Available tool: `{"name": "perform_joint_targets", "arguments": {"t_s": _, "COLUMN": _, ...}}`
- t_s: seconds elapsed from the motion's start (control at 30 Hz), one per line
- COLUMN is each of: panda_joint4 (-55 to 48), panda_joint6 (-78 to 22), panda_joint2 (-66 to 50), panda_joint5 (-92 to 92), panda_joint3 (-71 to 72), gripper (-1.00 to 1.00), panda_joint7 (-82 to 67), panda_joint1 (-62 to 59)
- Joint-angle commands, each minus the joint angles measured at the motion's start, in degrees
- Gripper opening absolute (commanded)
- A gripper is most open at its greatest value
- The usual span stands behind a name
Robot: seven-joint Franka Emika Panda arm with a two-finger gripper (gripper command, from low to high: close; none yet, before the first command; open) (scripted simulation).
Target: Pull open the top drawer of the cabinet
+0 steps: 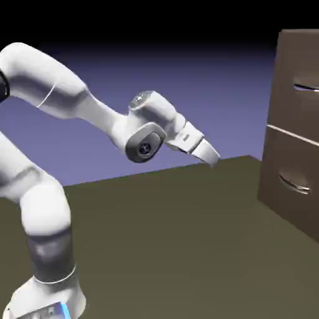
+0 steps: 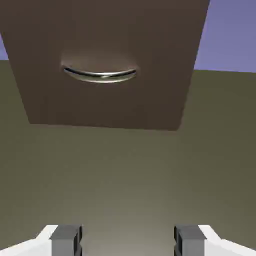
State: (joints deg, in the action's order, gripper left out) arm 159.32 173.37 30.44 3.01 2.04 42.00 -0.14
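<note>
The jaws [image 2: 128, 241] are wide apart with nothing in them, and they point down low, well apart from the cabinet [image 1: 291, 134]. The top drawer [image 1: 299, 103] is up high on the exterior view's right, and looks shut. To do this well, the arm [image 1: 99, 115] should lift and tip the jaws up, then go gently to the top handle [image 1: 306, 88], not the low one [image 1: 294, 185].

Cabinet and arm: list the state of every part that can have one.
Top drawer: closed.
Lower drawer: closed.
End effector: open, nothing between its fingertips, away from both handles.
Arm: bent, reaching toward the cabinet.
</note>
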Motion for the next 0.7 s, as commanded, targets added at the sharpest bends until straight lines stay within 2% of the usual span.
{"name": "perform_joint_targets", "arguments": {"t_s": 0.0, "panda_joint4": -1.4, "panda_joint6": -0.5, "panda_joint2": -1.8, "panda_joint5": 2.5, "panda_joint3": 1.7, "gripper": 0.00, "panda_joint7": -0.4, "panda_joint1": -0.7}}
{"name": "perform_joint_targets", "arguments": {"t_s": 0.67, "panda_joint4": -29.4, "panda_joint6": -11.0, "panda_joint2": -38.6, "panda_joint5": 52.3, "panda_joint3": 35.5, "gripper": 0.00, "panda_joint7": -8.0, "panda_joint1": -14.4}}
